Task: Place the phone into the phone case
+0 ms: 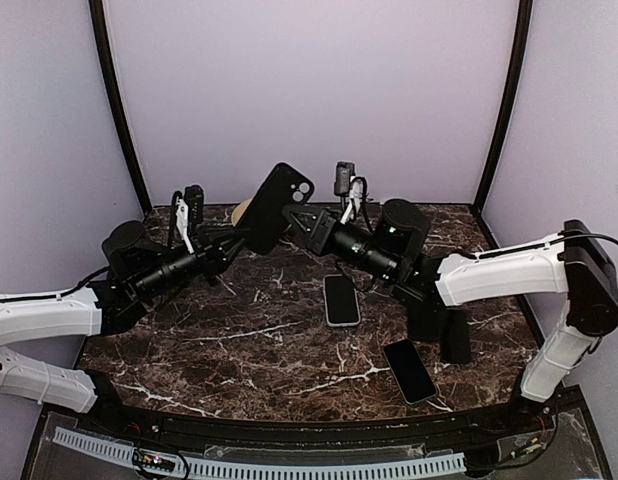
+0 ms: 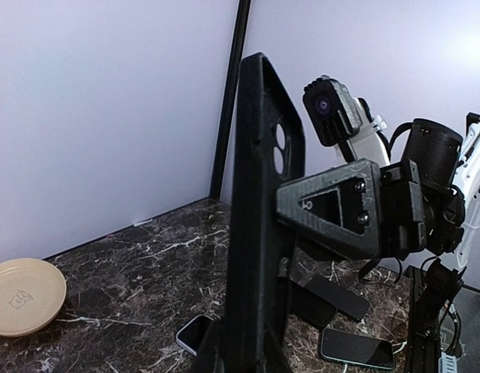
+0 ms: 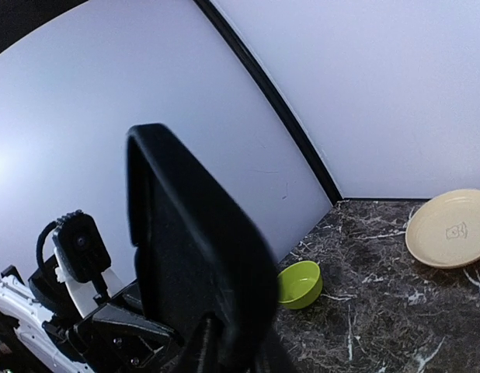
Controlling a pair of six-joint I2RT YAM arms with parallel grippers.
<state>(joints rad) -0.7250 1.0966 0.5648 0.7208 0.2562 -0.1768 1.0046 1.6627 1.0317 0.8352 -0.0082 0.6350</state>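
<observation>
Left claw: clamped on the bottom end of the black phone case, holding it up off the dark marble counter. Case long axis is close to upright, leaning right, camera cut-out end on top. Right claw: narrow, looks pinched on the case's right edge, so both arms have it. White-edged phone lies flat on the counter, near and slightly right of the case, below the right arm; long axis runs near to far. Right arm is the closer one, I'd say. Second dark phone lies further near-right, skewed.
</observation>
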